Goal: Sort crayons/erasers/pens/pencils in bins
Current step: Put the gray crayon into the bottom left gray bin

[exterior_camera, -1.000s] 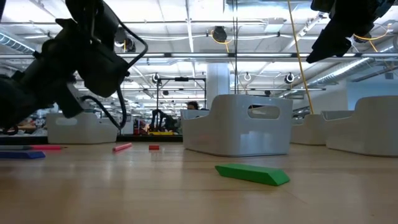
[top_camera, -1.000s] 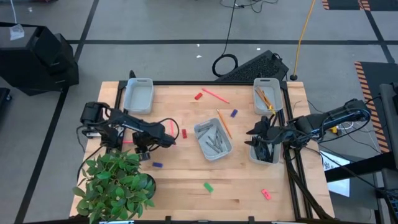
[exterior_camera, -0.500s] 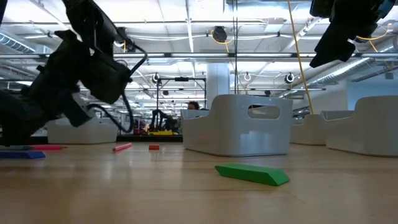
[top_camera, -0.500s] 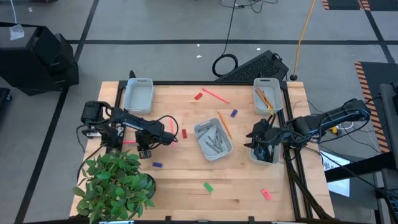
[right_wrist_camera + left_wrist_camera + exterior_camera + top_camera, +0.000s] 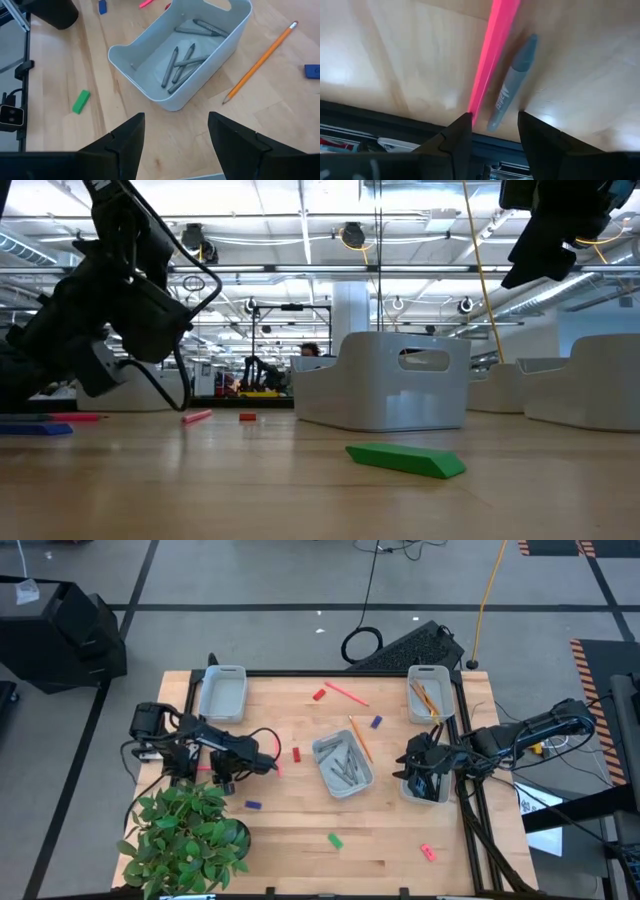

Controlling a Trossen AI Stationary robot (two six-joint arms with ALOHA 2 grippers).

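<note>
Left gripper (image 5: pixel 268 766) sits low over the left part of the table (image 5: pixel 300 850), fingers apart and holding nothing. In its wrist view the 2 fingertips (image 5: pixel 462 127) straddle the ends of a pink pencil (image 5: pixel 492 55) and a grey crayon (image 5: pixel 512 82), which lie side by side, a narrow gap between them, flat on the wood.

Right gripper (image 5: pixel 408 762) hovers at the right edge of the table beside the near right bin (image 5: pixel 424 796), fingers spread, nothing between them. Its wrist view looks onto the centre bin (image 5: pixel 150 85), which holds several grey crayons (image 5: pixel 182 62). An orange pencil (image 5: pixel 260 62) lies on the wood just beside that bin, not touching it as far as I can tell.

Far right bin (image 5: pixel 428 692) holds orange pencils. Far left bin (image 5: pixel 222 692): contents cannot be made out.

Loose erasers on the table: green (image 5: pixel 335 839), red (image 5: pixel 319 695), small red one (image 5: pixel 296 754), 2 blue (image 5: pixel 376 722) (image 5: pixel 253 805), pink-red (image 5: pixel 428 853) near the front right. A second pink pencil (image 5: pixel 346 693) lies by the red eraser at the far side.

Potted plant (image 5: pixel 185 835) occupies the front left corner
</note>
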